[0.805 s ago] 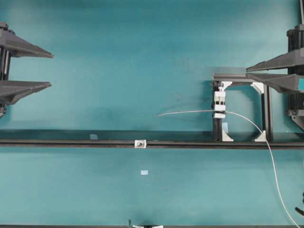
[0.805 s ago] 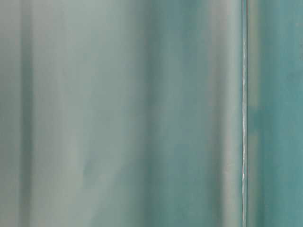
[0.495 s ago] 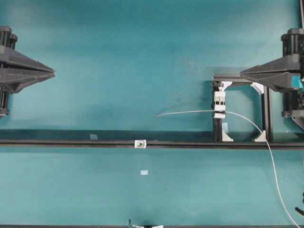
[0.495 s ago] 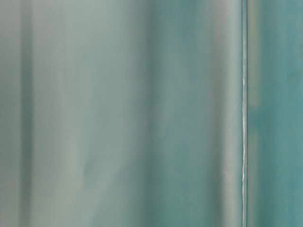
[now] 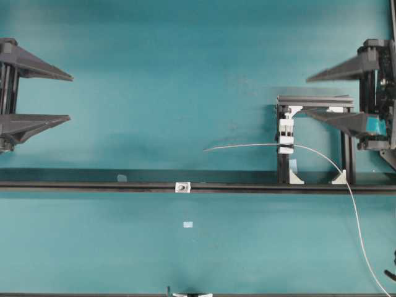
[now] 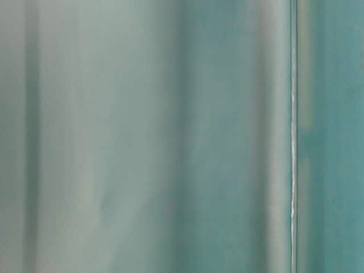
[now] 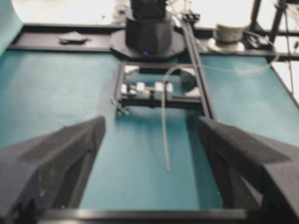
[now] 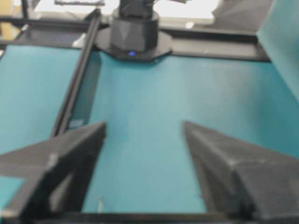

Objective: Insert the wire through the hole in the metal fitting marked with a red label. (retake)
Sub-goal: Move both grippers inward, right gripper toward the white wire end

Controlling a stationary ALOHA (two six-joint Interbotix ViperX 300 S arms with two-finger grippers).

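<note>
The left claw (image 5: 67, 98) sits at the far left side of the desk (image 5: 185, 62). Its two fingers are spread wide apart and hold nothing. The right claw (image 5: 309, 96) sits at the far right side. Its fingers are spread wide too, and they hold nothing.

The wire (image 5: 247, 146) is long and thin. It runs through a white clamp (image 5: 285, 135) on a small black frame (image 5: 315, 99) near the right claw. One end of the wire sticks out toward the middle of the desk and hangs free in the air. The other end bends down and runs off the bottom right corner.

A long black rail (image 5: 93, 185) runs across the desk from side to side. The fitting (image 5: 182, 187) is a little silver square on that rail, near the middle. It has a dark hole (image 5: 182, 186) in its centre. The free tip of the wire is near the fitting but not touching it, a bit up and to the right of it. Both claws are well apart from the wire and the fitting.

The left wrist view shows the wire (image 7: 164, 135) pointing between the two spread fingers (image 7: 70, 149). The table-level view is only a teal blur.
</note>
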